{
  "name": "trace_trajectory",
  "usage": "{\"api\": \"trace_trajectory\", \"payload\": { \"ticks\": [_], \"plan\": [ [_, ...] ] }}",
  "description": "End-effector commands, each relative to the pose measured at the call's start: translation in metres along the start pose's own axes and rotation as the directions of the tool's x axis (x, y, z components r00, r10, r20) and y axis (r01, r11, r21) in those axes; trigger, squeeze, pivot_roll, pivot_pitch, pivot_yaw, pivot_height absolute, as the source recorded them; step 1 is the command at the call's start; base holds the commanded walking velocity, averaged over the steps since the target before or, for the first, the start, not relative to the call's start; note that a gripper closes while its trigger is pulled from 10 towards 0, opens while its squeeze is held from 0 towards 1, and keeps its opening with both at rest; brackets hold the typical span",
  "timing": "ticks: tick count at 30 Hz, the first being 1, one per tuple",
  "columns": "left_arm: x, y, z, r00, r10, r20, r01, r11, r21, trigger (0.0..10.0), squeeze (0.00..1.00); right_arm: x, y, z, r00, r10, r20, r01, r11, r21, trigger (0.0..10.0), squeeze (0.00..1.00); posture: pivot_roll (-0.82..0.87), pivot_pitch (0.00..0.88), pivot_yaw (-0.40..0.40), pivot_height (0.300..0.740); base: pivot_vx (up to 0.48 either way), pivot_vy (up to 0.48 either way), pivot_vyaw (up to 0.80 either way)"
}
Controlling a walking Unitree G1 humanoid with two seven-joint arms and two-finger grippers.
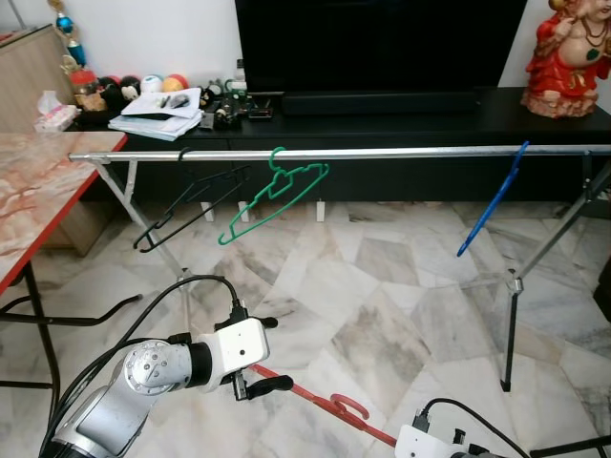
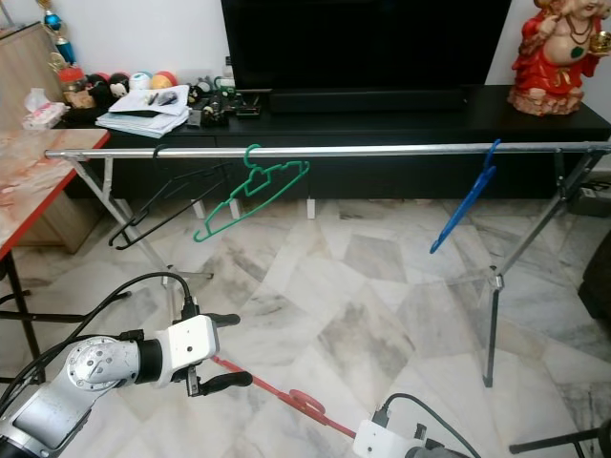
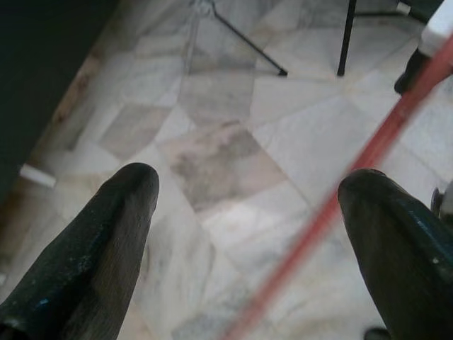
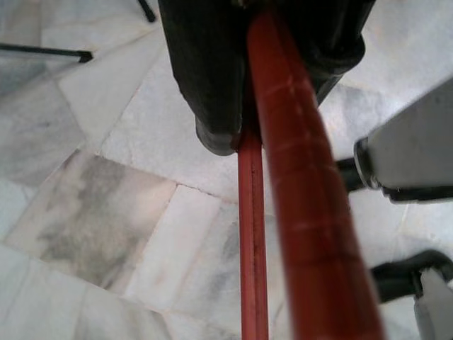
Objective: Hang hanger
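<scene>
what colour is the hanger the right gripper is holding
Red. The hanger clamped in the right gripper shows best in the right wrist view.

I see the red hanger (image 1: 329, 404) held low over the marble floor, seen nearly edge-on, hook upward, well below the metal rail (image 1: 401, 152).

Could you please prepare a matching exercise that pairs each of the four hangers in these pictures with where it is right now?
Hangers:
1. black hanger
2. green hanger
3. blue hanger
4. red hanger

Places:
A. far along the rail on the robot's right
B. clamped in the right gripper
C. nearest the rail's left end
D. beside the black one

Pairs: 1-C, 2-D, 3-A, 4-B
</scene>
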State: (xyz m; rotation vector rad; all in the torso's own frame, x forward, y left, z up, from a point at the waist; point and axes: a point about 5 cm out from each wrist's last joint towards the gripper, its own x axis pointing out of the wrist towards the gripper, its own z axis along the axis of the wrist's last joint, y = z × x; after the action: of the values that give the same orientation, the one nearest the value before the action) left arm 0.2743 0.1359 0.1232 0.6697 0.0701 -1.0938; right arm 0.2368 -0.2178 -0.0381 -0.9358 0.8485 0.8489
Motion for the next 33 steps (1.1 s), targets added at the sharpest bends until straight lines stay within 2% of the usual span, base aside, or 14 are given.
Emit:
{"api": "trace_trajectory", "payload": {
  "ticks": [1,3,6,12,25,31,33],
  "plan": [
    [0.002,-0.004,-0.001,0.999,-0.046,-0.004,0.046,0.999,0.007,10.0,0.0,0.002,0.002,0.007,0.999,0.037,0.026,-0.036,0.999,-0.038,10.0,0.0,0.1,0.066,0.048,0.74,0.0,0.0,0.0],
    [0.002,-0.008,-0.004,0.992,-0.118,-0.038,0.119,0.993,0.018,10.0,0.0,0.002,-0.002,0.012,0.999,0.027,0.035,-0.025,0.998,-0.06,10.0,0.0,0.11,0.073,0.051,0.74,0.0,0.0,0.0],
    [0.002,-0.01,-0.011,0.981,-0.174,-0.082,0.178,0.983,0.038,10.0,0.0,0.002,-0.006,0.019,0.998,0.024,0.053,-0.02,0.997,-0.077,10.0,0.0,0.1,0.077,0.055,0.74,0.0,0.0,0.0],
    [0.008,-0.012,-0.009,0.962,-0.262,-0.078,0.265,0.963,0.038,10.0,0.0,0.003,-0.012,0.036,0.994,0.022,0.111,-0.008,0.992,-0.126,10.0,0.0,0.09,0.08,0.069,0.74,0.0,0.0,0.0],
    [0.02,-0.008,-0.01,0.947,-0.308,-0.09,0.315,0.946,0.072,10.0,0.0,0.002,-0.021,0.055,0.985,0.007,0.171,0.02,0.987,-0.159,10.0,0.0,0.08,0.075,0.085,0.74,0.0,0.0,0.0],
    [0.021,-0.013,-0.018,0.924,-0.348,-0.159,0.364,0.927,0.09,10.0,0.0,0.001,-0.025,0.059,0.983,-0.007,0.186,0.037,0.986,-0.163,10.0,0.0,0.08,0.074,0.088,0.74,0.0,0.0,0.0],
    [0.022,-0.012,-0.023,0.927,-0.329,-0.181,0.351,0.931,0.103,10.0,0.0,0.0,-0.027,0.061,0.979,-0.011,0.202,0.044,0.987,-0.156,10.0,0.0,0.08,0.073,0.089,0.74,0.0,0.0,0.0]
  ]
}}
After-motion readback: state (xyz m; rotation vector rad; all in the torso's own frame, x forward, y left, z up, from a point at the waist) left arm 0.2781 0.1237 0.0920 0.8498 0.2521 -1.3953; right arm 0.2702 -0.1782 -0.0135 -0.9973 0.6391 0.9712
